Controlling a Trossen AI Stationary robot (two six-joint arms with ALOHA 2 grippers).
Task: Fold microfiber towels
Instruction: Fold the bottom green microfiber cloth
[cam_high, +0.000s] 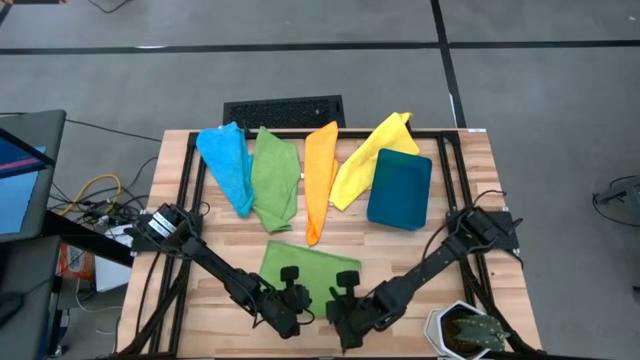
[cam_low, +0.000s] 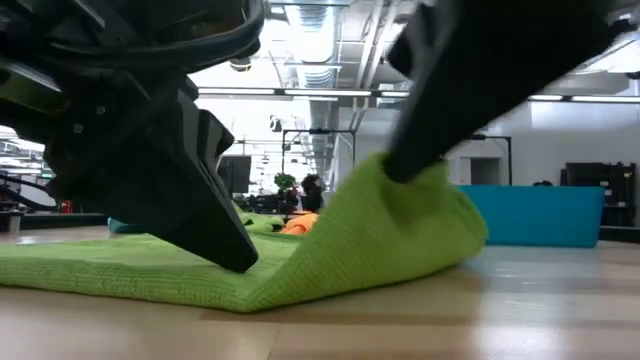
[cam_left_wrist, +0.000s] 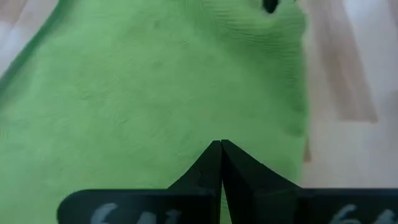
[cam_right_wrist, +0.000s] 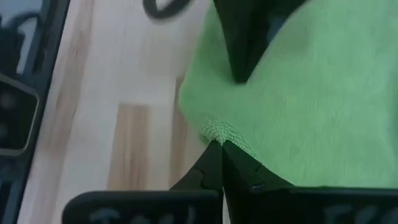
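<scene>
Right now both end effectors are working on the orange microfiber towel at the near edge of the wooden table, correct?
Not quite: the towel is green, not orange. The high view shows the left end effector and right end effector on the green microfiber towel at the near edge.

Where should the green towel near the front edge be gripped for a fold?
Probably at its near corners, coming down from above. The green towel lies partly flat, so only edges and corners can be pinched. The right gripper is shut on one corner, lifting it; the left gripper is shut, pressing the cloth.
</scene>
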